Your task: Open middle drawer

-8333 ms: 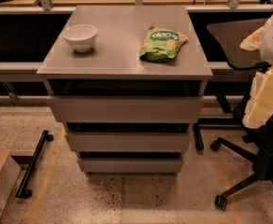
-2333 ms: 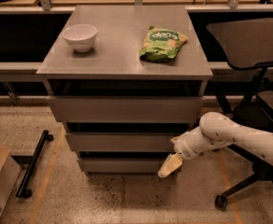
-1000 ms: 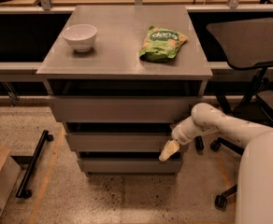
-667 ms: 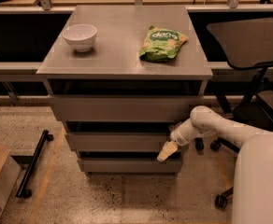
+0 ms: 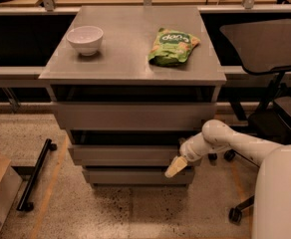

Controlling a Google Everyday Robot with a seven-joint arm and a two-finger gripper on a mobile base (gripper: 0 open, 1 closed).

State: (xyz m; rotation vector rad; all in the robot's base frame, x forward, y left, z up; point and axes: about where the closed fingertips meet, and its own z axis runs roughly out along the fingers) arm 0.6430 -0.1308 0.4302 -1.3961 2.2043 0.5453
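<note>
The robot's hand point(image 5: 176, 167) hung at the right end of the middle drawer point(image 5: 120, 155), second of three fronts in the grey cabinet point(image 5: 135, 116), its cream tip over the front's lower right corner; it was spread wide open. Shadow hid the drawer's interior. A bowl point(image 5: 85, 39) and green packet point(image 5: 173, 46) sat on the cabinet's surface point(image 5: 130, 59).
</note>
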